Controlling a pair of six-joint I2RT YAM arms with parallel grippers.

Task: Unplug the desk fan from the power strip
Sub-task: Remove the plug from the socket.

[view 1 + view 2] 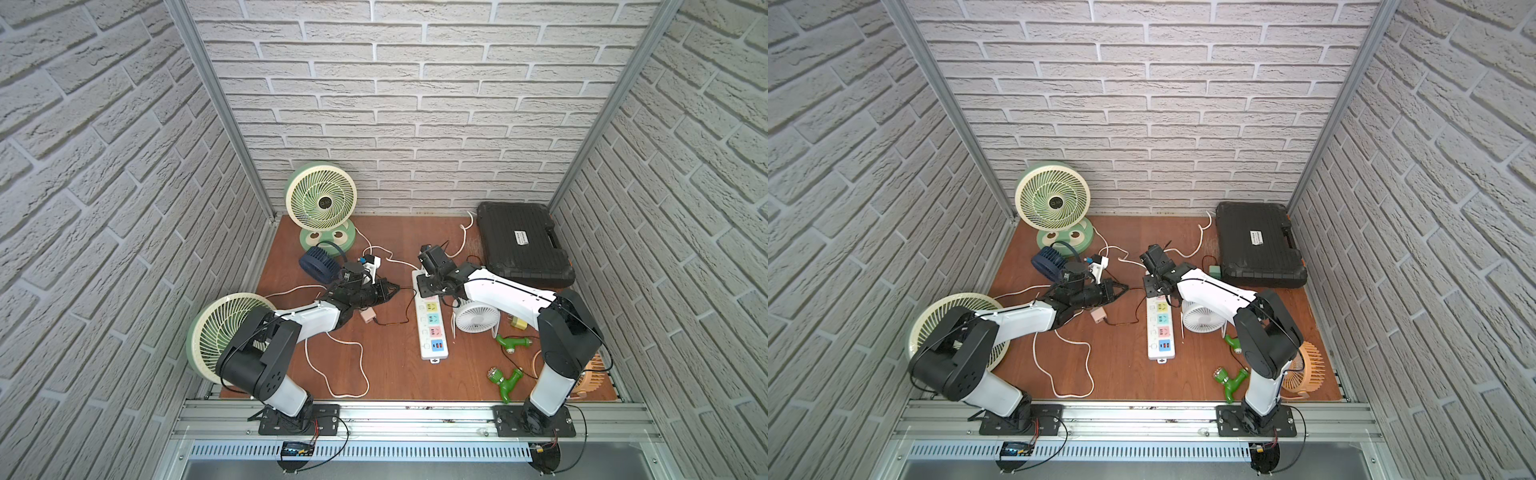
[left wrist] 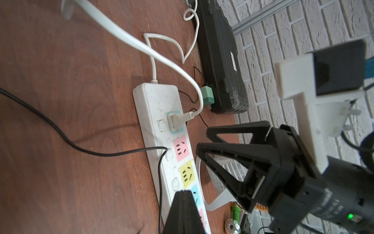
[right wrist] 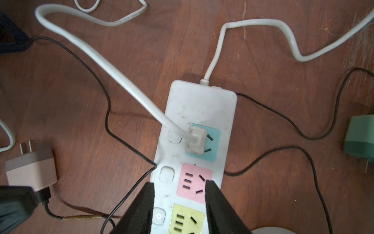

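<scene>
Scuffed white plastic power strip (image 3: pixel 200 105) on smooth, seemingly wood-veneer table (image 3: pixel 60 91).

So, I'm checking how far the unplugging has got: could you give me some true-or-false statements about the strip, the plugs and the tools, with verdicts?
1. A white plug sits in the blue socket of the power strip. True.
2. The pink socket holds a plug. False: the pink socket is empty.
3. The right tool grips the plug. False: it is open, over the strip, short of the plug.
4. The left tool is shut. True.
5. The pink adapter is plugged in. False: it lies on the table.
</scene>
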